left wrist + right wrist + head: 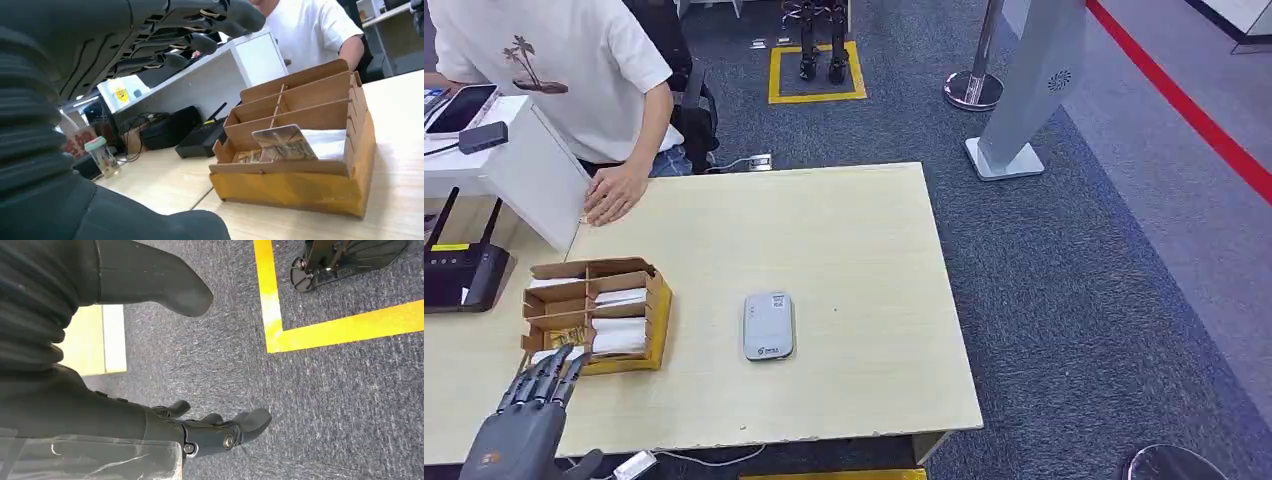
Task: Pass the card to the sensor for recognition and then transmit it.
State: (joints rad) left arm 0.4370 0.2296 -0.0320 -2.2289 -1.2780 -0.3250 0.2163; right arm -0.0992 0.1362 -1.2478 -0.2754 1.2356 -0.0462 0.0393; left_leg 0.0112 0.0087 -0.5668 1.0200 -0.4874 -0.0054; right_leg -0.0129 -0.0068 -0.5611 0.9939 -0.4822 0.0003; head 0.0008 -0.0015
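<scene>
— Where's the left hand (529, 415)?
— At seven o'clock above the surface (824, 250), fingers (200, 42) straight, apart, empty, just short of the box (599, 315).
— The card (282, 142)?
— In the box's nearest slot, leaning, long axis crosswise. The sensor (768, 326) lies at centre, lengthwise.
— The right hand (150, 355)?
— Fingers loosely apart above carpet, empty.

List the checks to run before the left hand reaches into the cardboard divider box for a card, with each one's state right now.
1. Left hand free, fingers apart: ok.
2. Left hand at the near end of the brown cardboard divider box, not yet touching a card: ok.
3. Card standing in the box's near compartment, tilted and reachable: ok.
4. Grey rectangular card sensor flat on the pale wooden table, uncovered: ok.
5. Person's hand rests on the table's far edge, away from the box: ok.
6. Right hand holds nothing, above carpet: ok.
</scene>
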